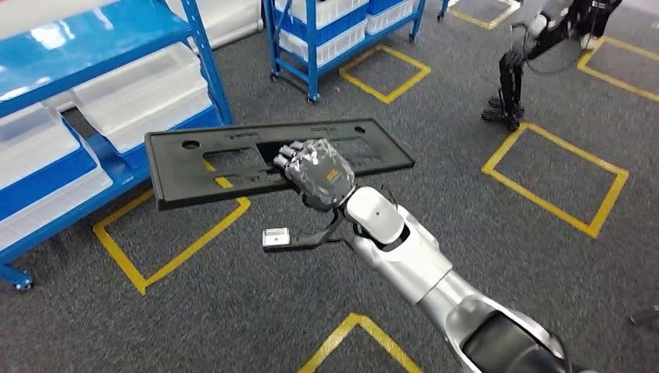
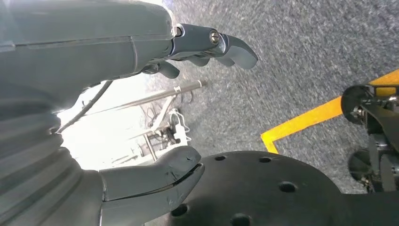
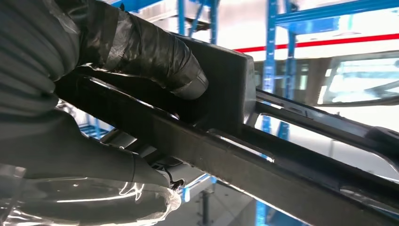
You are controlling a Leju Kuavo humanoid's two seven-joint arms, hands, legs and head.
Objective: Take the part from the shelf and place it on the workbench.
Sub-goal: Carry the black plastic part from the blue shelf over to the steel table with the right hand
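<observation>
Gripping long black part (image 1: 233, 159) near its middle, right hand (image 1: 317, 172) holds it flat above carpet; blue shelf (image 1: 93, 47) at ten o'clock. Left hand (image 2: 141, 117) spread, holding nothing.

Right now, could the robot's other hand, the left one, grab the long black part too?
Probably not yet. The left hand hangs low by the robot's body, facing the carpet with its fingers apart and holding nothing. The black part is held up front by the right hand, so the left arm would have to lift.
</observation>
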